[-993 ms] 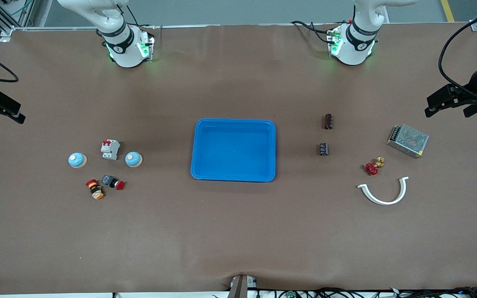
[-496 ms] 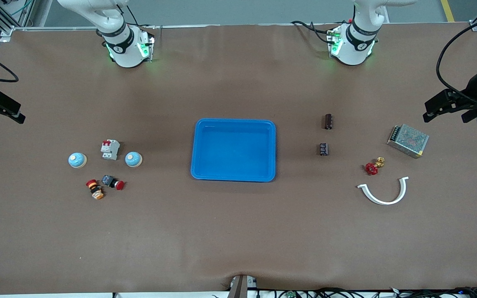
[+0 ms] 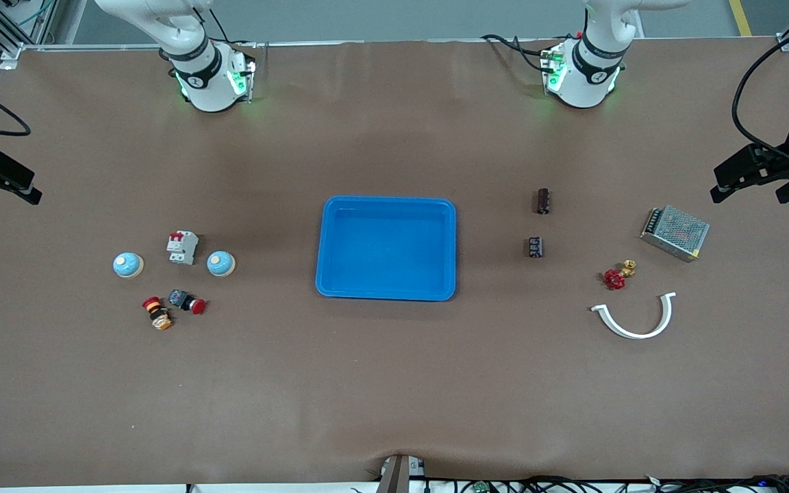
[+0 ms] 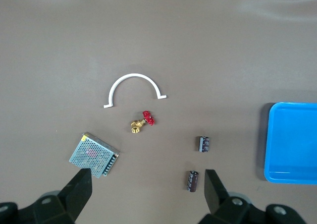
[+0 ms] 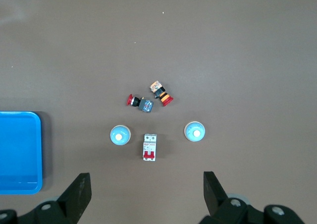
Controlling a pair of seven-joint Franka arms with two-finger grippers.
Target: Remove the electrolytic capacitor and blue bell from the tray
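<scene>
Two dark cylindrical capacitors lie between the blue tray (image 3: 386, 248) and the left arm's end: one (image 3: 543, 200) farther from the front camera, one (image 3: 535, 247) nearer. Both show in the left wrist view, the first (image 4: 192, 180) and the second (image 4: 204, 143). Two pale blue bells (image 3: 127, 265) (image 3: 220, 263) sit toward the right arm's end and show in the right wrist view (image 5: 194, 131) (image 5: 120, 135). My left gripper (image 3: 748, 198) (image 4: 147, 194) is open and empty, high over the table's edge. My right gripper (image 3: 1, 200) (image 5: 146, 194) is open and empty, high over its end.
A white breaker (image 3: 182, 247) stands between the bells, with two red push buttons (image 3: 187, 302) (image 3: 157, 313) nearer the camera. A mesh power supply (image 3: 674, 233), a red valve (image 3: 616, 276) and a white curved clip (image 3: 636, 316) lie toward the left arm's end.
My left gripper has shifted a little outward toward the table's end edge. The right arm and all objects have not moved.
</scene>
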